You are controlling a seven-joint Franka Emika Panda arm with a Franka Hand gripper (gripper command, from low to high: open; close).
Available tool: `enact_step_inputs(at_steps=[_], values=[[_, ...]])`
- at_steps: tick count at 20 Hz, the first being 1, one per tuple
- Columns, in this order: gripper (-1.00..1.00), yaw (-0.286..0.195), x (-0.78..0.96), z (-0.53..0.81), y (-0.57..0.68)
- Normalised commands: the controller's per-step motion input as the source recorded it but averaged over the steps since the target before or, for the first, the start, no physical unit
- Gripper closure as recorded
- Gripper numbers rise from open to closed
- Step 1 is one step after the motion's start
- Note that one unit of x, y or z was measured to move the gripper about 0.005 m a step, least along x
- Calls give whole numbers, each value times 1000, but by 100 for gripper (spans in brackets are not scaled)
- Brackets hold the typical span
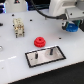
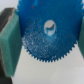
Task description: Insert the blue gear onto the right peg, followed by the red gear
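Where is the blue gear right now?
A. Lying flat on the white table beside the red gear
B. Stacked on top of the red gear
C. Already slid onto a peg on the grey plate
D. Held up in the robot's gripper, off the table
D. The blue gear sits in the gripper above the table, and the wrist view shows it clamped between the teal fingers; the red gear lies alone.

Red gear (image 1: 39, 42) stands near right peg (image 1: 50, 50).
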Motion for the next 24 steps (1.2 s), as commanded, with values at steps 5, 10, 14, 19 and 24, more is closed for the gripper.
enact_step_inputs(at_steps=[5, 10, 14, 19, 24], values=[[100, 0, 518, 505, -407], [100, 0, 556, 462, -445], [100, 0, 594, 389, -442], [100, 0, 664, 257, -400], [100, 0, 738, 173, -377]])
